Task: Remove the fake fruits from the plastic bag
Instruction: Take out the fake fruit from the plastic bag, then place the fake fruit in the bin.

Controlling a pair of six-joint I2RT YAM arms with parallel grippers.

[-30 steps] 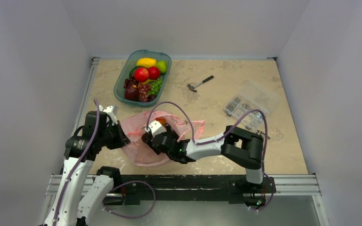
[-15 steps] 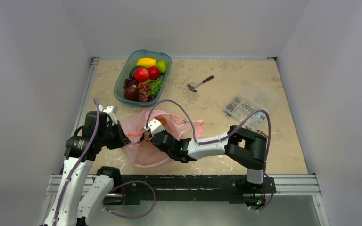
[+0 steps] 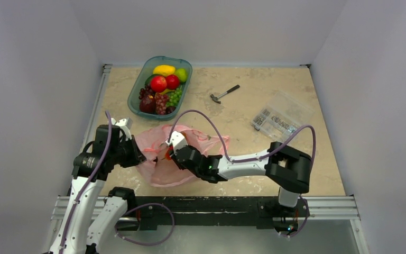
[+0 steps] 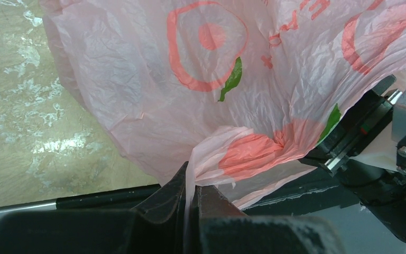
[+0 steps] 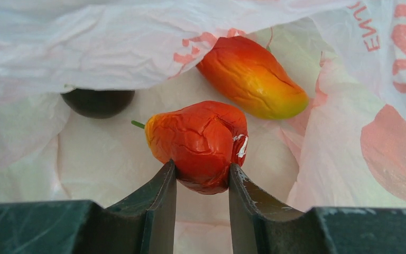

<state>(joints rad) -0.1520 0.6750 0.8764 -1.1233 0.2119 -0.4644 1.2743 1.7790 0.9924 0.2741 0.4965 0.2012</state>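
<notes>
Right tool (image 5: 201, 182) pinches the red fruit (image 5: 198, 140) across its short axis, inside the bag (image 3: 158, 170) on the counter (image 3: 243, 114). Left tool (image 4: 191, 198) clamps the bag's edge. Way out judged straight back along the right tool's line.

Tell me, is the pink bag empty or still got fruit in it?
Not empty. Inside the plastic bag lie a mango and a dark round fruit, and the right gripper pinches a red wrinkled fruit.
</notes>
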